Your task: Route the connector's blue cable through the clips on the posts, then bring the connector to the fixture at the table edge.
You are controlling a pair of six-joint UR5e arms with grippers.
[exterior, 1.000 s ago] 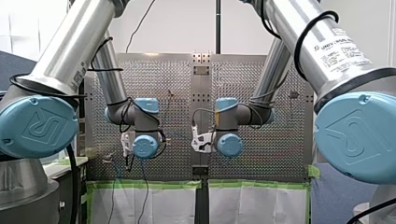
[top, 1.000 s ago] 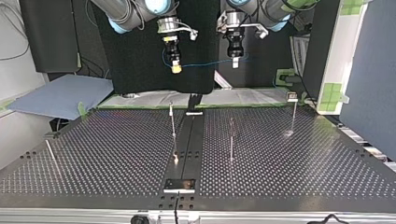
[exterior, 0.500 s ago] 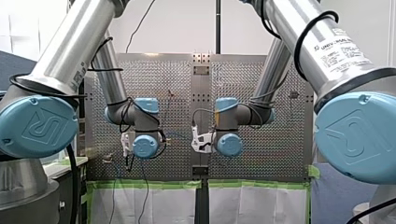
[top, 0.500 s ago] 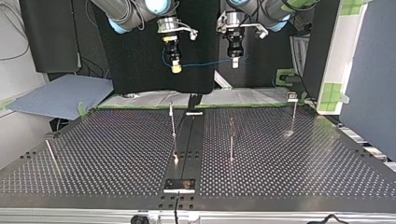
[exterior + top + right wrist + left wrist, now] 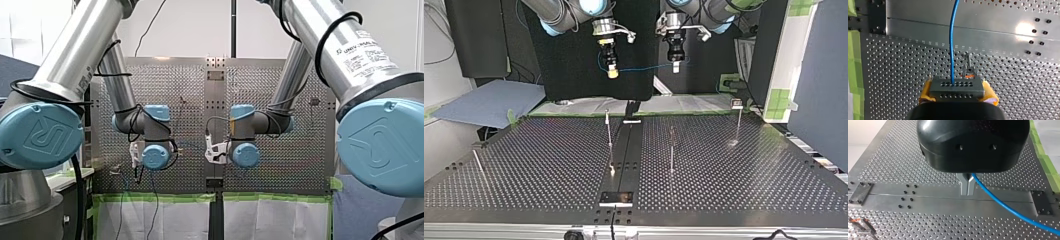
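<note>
The cable (image 5: 1003, 205) looks light and limp: my left gripper (image 5: 968, 191) pinches it, my right gripper (image 5: 957, 94) clamps its stiff connector (image 5: 956, 87).

The cable (image 5: 644, 68) spans from the connector (image 5: 956, 87) in my right gripper (image 5: 612, 73) to my left gripper (image 5: 675, 68).

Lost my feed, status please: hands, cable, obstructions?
Left hand shut on blue cable. Right hand shut on connector. Both high above the posts, cable in no clip.
</note>
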